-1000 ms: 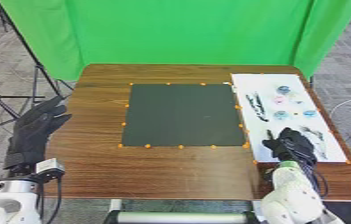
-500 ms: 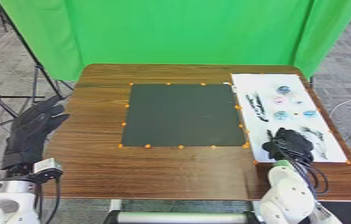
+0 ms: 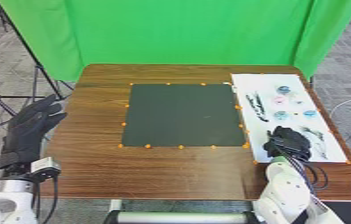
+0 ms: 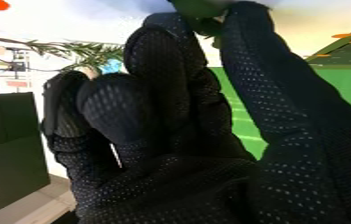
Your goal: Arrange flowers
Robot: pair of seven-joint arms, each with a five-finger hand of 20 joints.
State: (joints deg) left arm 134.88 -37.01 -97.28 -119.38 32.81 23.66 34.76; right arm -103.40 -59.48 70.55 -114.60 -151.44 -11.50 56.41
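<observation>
Right now, the right hand (image 3: 287,145) is over the near part of the white sheet (image 3: 260,82) on the right side of the brown wooden counter (image 3: 180,175). Its fingers are bent, and in the right wrist view the thumb and a fingertip close in on a green plant piece (image 4: 198,7), which sits pinched between them; how much of it the glove hides, I cannot tell.

Next to that hand, toward the sheet's right edge, lies a thin-leaved green sprig (image 3: 314,134). Farther up the sheet, small flower-like pieces lie apart from one another: a dark bluish one (image 3: 283,90), a pink one (image 3: 280,100) and two light blue ones (image 3: 282,115). Long dark slender items (image 3: 258,107) lie along the sheet's left side, too small to name.

Left of the sheet, a dark square mat (image 3: 180,115) lies flat, with orange dots (image 3: 181,146) around its edges. The left hand (image 3: 29,127) is held up by the counter's left edge, open and loose, holding nothing. Behind the counter hangs a green cloth (image 3: 180,35).
</observation>
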